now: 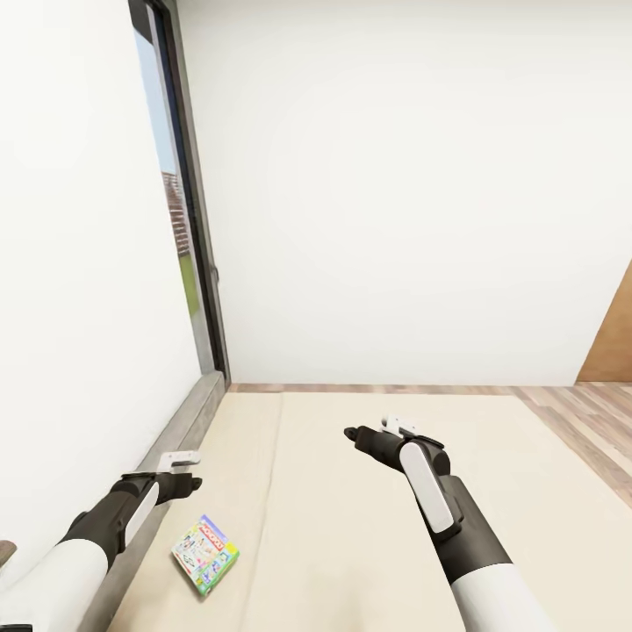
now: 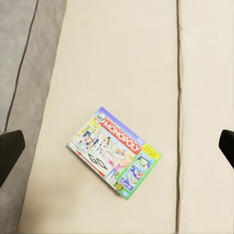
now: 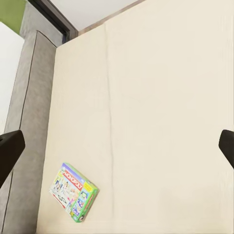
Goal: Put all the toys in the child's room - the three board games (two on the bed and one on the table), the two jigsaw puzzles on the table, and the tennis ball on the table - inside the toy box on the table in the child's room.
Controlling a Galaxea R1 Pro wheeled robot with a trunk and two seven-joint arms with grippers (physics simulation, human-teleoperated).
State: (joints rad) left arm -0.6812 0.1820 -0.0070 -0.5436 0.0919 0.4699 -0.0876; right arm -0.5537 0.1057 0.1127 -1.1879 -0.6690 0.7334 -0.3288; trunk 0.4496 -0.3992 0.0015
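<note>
One board game, a white-green box with a red Monopoly logo, lies flat on the bed near the mattress's left edge. My left gripper hovers above and just beyond it, open and empty; in the left wrist view the board game lies between and beneath the dark fingertips. My right gripper hangs open and empty over the middle of the mattress, well to the right of the box. In the right wrist view the board game rests near the grey bed frame.
The grey bed frame runs along the left wall under a tall window. A white wall stands behind the bed. Wooden floor and a brown wooden panel show at the right.
</note>
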